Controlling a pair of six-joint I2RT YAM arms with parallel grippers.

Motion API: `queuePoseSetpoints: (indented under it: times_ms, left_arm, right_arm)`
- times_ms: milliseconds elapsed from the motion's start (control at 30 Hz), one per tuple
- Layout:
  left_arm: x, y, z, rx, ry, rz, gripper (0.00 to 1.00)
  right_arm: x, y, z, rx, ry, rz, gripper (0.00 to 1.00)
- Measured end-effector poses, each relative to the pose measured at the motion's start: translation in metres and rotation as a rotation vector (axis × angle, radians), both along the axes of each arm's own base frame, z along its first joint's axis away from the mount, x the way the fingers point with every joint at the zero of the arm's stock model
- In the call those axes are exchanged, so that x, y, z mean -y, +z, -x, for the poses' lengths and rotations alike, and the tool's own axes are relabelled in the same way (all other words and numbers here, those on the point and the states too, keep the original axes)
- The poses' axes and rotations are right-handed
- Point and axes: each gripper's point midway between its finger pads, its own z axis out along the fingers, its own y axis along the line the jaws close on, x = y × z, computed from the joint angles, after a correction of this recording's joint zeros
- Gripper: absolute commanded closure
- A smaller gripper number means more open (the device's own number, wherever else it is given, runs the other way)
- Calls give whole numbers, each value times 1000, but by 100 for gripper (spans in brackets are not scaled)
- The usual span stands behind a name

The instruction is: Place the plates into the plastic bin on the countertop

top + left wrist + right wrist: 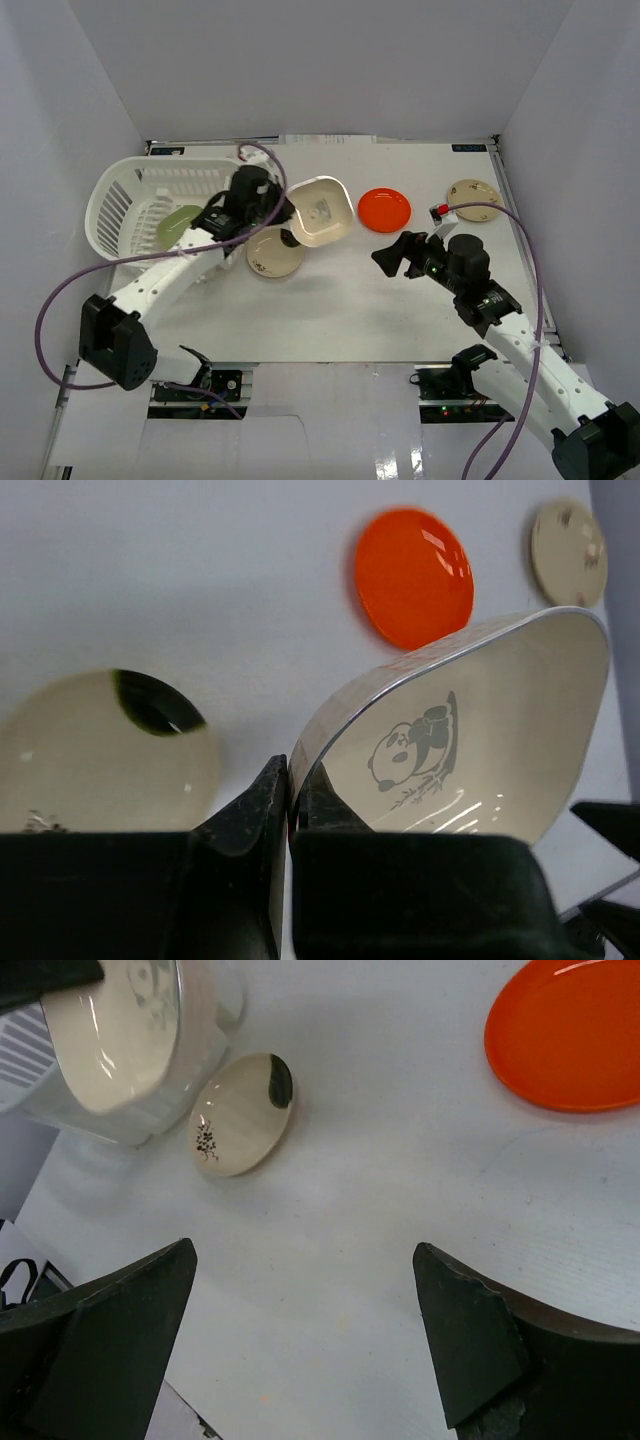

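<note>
At the upper left of the overhead view stands the plastic bin (110, 200), with a green plate (178, 227) lying inside it near its lower right wall. Just right of the bin's right rim, the left tool (288, 232) is pinched narrow on the lower left rim of a cream square plate (322, 210). The left wrist view shows both fingers closed on that rim and the plate, with its panda print, tilted up off the tabletop (340, 300). The bin therefore lies directly left of the held plate, and I judge that the coming move is a short carry leftward over the near wall, with the left arm plainly the nearer one. Below the held plate in frame, a round cream plate (275, 252) lies flat on the tabletop. Right of centre an orange-red plate (384, 208) lies flat. The right tool (395, 252) hangs just below it in frame, spread wide and holding nothing. At the far upper right lies another cream plate (473, 192), well apart from the bin.
</note>
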Motion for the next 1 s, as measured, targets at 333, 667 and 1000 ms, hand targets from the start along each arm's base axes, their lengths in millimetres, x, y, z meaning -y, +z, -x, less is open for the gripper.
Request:
queuePoseSetpoints:
  times_ms: [333, 667, 1000]
  left_arm:
    - [-275, 88, -28, 206, 734, 106, 94]
    - [-354, -4, -1, -11, 1008, 95, 71]
    - [-360, -24, 0, -40, 1030, 131, 2]
  right_arm:
    - [-16, -3, 0, -21, 70, -18, 7]
    - [-88, -63, -4, -197, 231, 136, 7]
    - [-161, -122, -49, -312, 185, 163, 32]
